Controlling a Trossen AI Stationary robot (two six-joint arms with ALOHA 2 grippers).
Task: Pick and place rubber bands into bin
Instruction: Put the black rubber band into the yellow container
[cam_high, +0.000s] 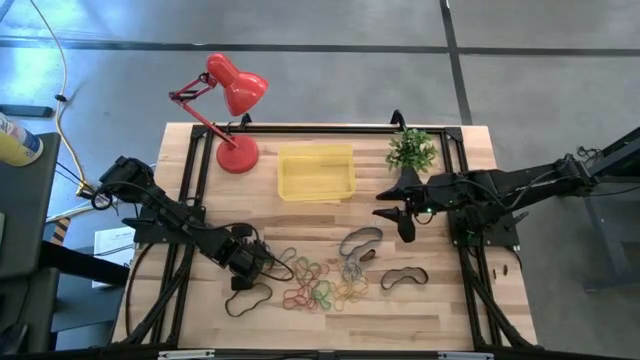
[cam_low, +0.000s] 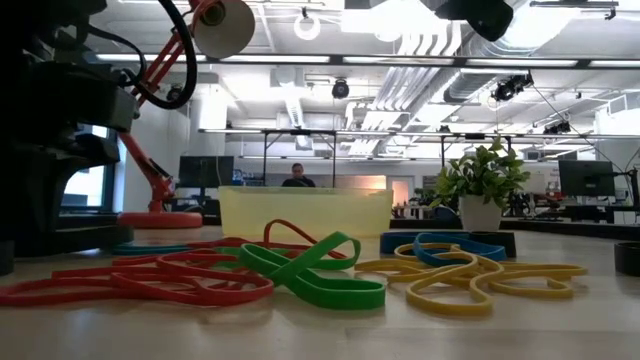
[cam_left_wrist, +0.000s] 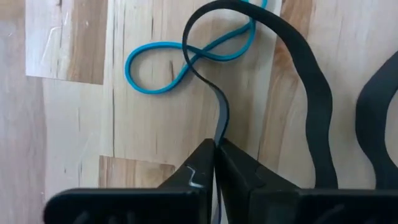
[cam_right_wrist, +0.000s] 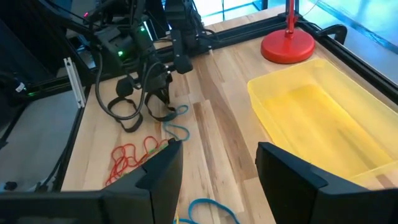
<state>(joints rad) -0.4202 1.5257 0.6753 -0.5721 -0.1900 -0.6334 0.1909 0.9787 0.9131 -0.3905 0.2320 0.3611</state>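
Observation:
A big black rubber band (cam_left_wrist: 311, 93) lies on the wood beside a blue rubber band (cam_left_wrist: 180, 62), and my left gripper (cam_left_wrist: 216, 144) is shut on it at the table's near left (cam_high: 258, 265). A heap of red, green and yellow rubber bands (cam_high: 320, 290) lies flat near the front middle. More black rubber bands (cam_high: 360, 240) lie to its right. The yellow bin (cam_high: 315, 172) stands on the far middle of the table. My right gripper (cam_high: 392, 205) hangs open above the table, right of the bin, with nothing between its fingers (cam_right_wrist: 161, 168). My left gripper pinches one strand of the black rubber band (cam_left_wrist: 220, 127) between its two fingertips. The fingers come from above, pointing steeply down. The strand stands on edge at the fingers, and the band's loop beyond them (cam_left_wrist: 205, 18) lies on the table, slack.
A red desk lamp (cam_high: 235, 95) stands at the far left corner, with its base (cam_right_wrist: 287, 46) beside the bin. A small potted plant (cam_high: 412, 150) stands right of the bin. Black frame rails (cam_high: 190, 180) run along the table's sides. Another black band (cam_high: 248, 298) lies near the left gripper.

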